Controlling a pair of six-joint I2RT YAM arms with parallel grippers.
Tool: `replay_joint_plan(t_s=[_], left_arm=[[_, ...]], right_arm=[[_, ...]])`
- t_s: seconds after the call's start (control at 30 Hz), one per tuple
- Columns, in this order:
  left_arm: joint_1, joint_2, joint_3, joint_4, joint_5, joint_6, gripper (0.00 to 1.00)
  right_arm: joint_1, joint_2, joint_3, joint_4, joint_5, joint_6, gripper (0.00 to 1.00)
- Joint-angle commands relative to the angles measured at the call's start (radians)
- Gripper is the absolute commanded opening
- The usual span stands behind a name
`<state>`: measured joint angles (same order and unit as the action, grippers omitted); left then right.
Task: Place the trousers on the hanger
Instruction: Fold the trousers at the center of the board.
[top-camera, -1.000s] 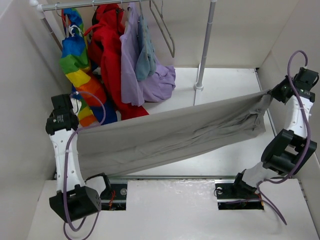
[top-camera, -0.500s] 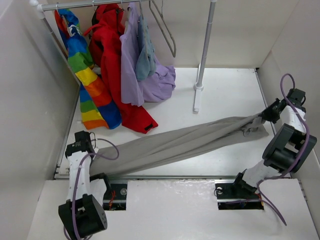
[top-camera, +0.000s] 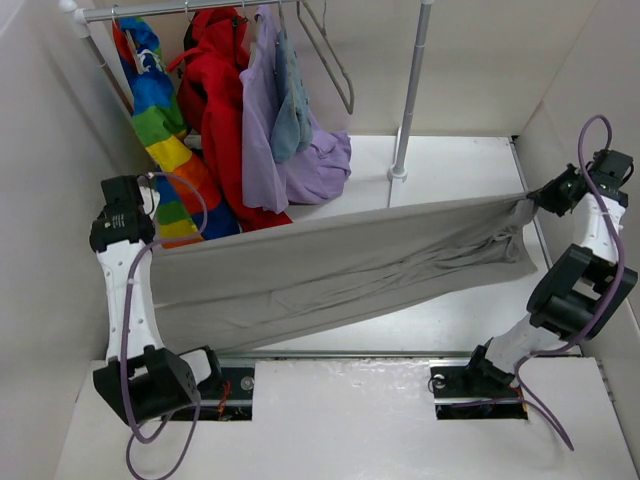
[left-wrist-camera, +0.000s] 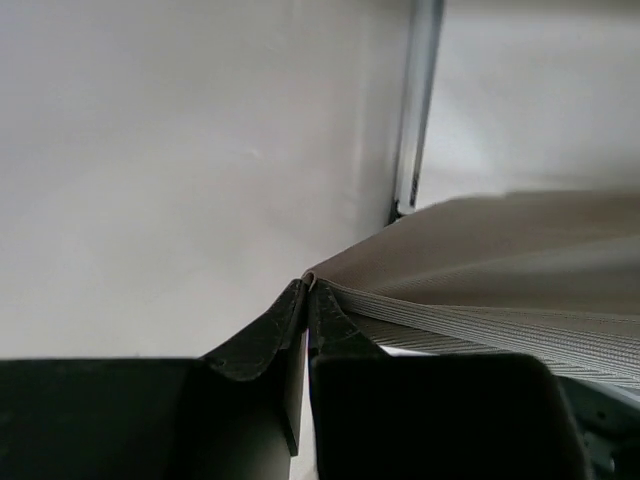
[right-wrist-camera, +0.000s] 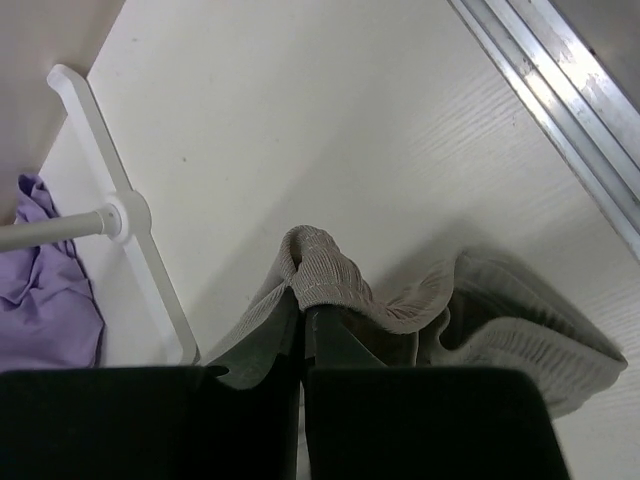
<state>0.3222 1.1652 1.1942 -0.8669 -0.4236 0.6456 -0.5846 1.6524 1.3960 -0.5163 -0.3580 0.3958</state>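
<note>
The taupe trousers (top-camera: 340, 265) hang stretched like a sheet between my two grippers, above the white table. My left gripper (top-camera: 150, 238) is shut on the leg end at the left; in the left wrist view its jaws (left-wrist-camera: 306, 290) pinch the fabric edge (left-wrist-camera: 500, 270). My right gripper (top-camera: 535, 200) is shut on the gathered waist at the right; the right wrist view shows the waistband (right-wrist-camera: 330, 275) bunched over the closed gripper (right-wrist-camera: 302, 305). The slim grey hanger (top-camera: 330, 55) hangs empty on the rail at the back, right of the clothes.
A rail (top-camera: 170, 10) at the back holds a rainbow garment (top-camera: 155, 110), a red coat (top-camera: 220, 110), a lilac garment (top-camera: 265, 130) and a small blue-grey garment (top-camera: 293, 105). A pale-grey upright pole (top-camera: 410, 90) stands behind the trousers. White walls close both sides.
Half a second ago the trousers lay low and slack near the table. Both grippers have since risen, the left far up and back, and the fabric is stretched taut and high again.
</note>
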Motion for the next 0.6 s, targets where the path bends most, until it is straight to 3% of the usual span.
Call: replay_joint_plan(t_s=[0.0, 0.23, 0.37, 0.57], left_arm=[[0.006, -0.056, -0.031, -0.055, -0.007, -0.009, 0.00], [0.015, -0.281, -0.436, -0.150, -0.075, 0.060, 0.00], [0.015, -0.367, -0.589, -0.259, -0.049, 0.060, 0.00], [0.015, -0.381, -0.726, -0.248, -0.087, 0.060, 0.00]], right_arm=[[-0.004, -0.060, -0.035, 0.030, 0.030, -0.014, 0.00], [-0.014, -0.071, -0.134, 0.030, 0.094, -0.037, 0.00], [-0.024, -0.092, -0.187, 0.030, 0.132, -0.037, 0.00], [-0.079, -0.080, -0.233, 0.030, 0.133, -0.026, 0.00]])
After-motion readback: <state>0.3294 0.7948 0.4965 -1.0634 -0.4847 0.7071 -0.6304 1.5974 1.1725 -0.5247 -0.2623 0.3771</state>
